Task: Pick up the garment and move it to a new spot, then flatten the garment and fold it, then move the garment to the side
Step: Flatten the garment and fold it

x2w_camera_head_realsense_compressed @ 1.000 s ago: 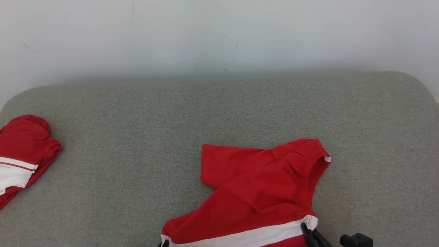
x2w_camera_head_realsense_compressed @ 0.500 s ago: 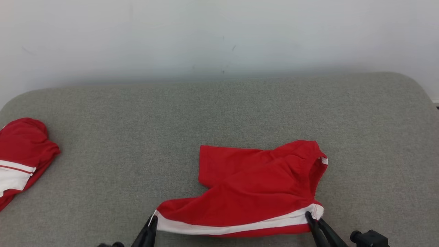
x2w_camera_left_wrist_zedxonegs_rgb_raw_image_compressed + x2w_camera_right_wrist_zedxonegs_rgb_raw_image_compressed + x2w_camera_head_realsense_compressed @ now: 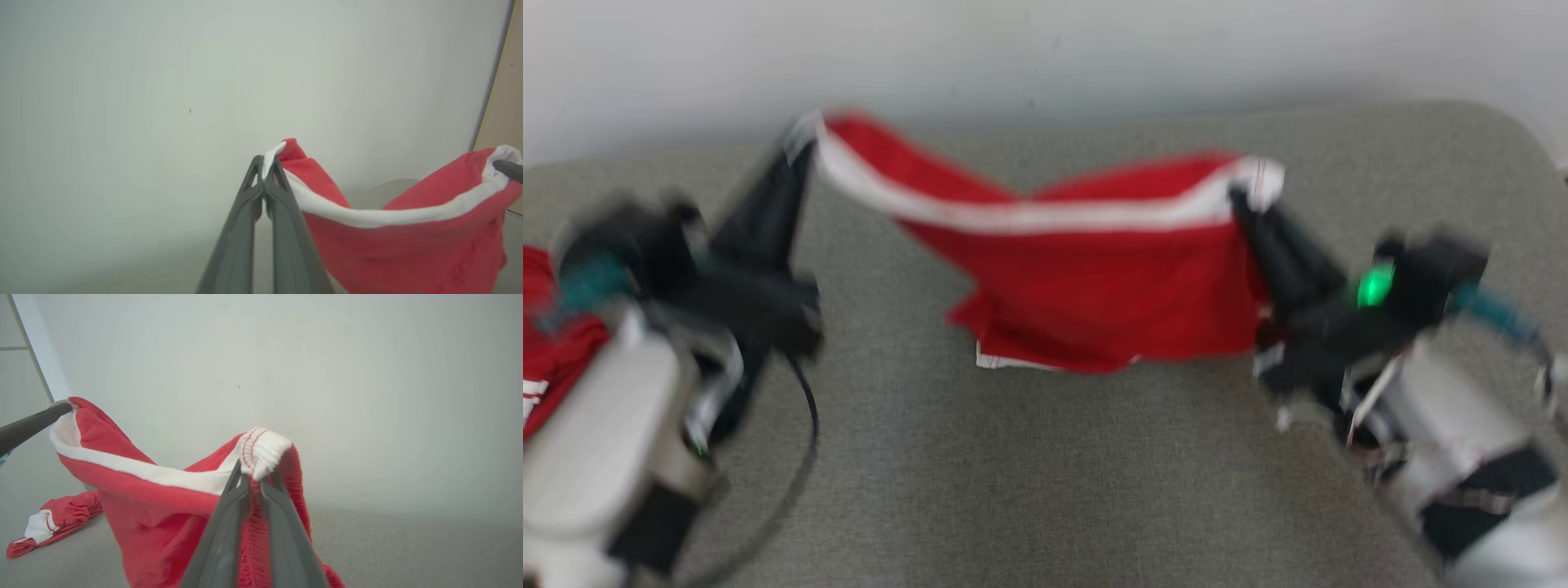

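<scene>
My left fingers [image 3: 245, 220] are pressed together on one white-banded corner of the garment [image 3: 1094, 286]. My right fingers [image 3: 229, 522] pinch the bunched white band at the other corner, so the red cloth hangs slung between them above the grey fabric surface [image 3: 1013, 457]; I cannot tell whether its lower edge touches. A second red garment [image 3: 53, 522] lies crumpled well off to my left, partly hidden by my left arm in the head view, with the pale wall [image 3: 122, 81] behind.

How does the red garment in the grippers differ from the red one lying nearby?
The held garment hangs between the left gripper and right gripper; the other garment lies on the grey surface. The held garment is stretched wide, the other garment bunched. Both are red with white trim.
</scene>
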Tool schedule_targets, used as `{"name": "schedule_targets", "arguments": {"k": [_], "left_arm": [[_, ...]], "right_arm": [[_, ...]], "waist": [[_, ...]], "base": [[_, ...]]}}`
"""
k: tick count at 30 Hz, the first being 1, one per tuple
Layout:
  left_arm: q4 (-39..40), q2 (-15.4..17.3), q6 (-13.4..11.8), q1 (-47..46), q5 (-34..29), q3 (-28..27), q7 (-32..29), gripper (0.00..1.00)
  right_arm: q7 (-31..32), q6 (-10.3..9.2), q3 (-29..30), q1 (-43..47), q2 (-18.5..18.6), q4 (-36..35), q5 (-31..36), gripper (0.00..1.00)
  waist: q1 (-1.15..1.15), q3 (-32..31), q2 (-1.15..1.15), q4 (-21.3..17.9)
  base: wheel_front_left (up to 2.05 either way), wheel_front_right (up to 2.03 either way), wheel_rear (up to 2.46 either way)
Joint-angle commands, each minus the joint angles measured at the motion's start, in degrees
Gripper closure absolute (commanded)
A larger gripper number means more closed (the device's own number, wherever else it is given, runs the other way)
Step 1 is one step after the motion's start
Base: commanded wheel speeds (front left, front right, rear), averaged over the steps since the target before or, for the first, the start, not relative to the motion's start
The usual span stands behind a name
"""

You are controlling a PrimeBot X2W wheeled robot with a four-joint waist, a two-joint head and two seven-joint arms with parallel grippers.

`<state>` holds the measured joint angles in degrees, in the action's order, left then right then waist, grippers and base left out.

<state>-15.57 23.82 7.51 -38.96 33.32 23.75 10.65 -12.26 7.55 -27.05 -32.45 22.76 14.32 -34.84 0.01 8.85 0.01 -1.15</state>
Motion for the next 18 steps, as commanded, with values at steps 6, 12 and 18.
{"name": "schedule_targets", "arguments": {"k": [6,12,18], "left_arm": [[-6.4,2.5,-0.1,-25.1,8.2,2.0,-5.9,1.0],[-14.4,3.1,-0.1,-45.2,9.7,3.1,-7.3,1.0],[-21.2,2.9,-0.1,-58.7,9.0,5.4,-6.0,1.0]], "right_arm": [[5.1,-0.13,-2.1,-24.9,0.2,5.1,-7.2,1.0],[8.8,-0.13,-3.0,-45.3,-2.1,12.4,-11.5,1.0],[8.8,-0.13,-4.5,-59.7,-4.0,21.2,-12.2,1.0]], "waist": [[-0.01,12.9,-0.01,-1.8],[-0.01,18.6,-0.01,-2.7],[-0.01,22.4,-0.01,-2.6]], "base": [[0.0,0.0,0.0],[0.0,0.0,0.0],[0.0,0.0,0.0]]}}
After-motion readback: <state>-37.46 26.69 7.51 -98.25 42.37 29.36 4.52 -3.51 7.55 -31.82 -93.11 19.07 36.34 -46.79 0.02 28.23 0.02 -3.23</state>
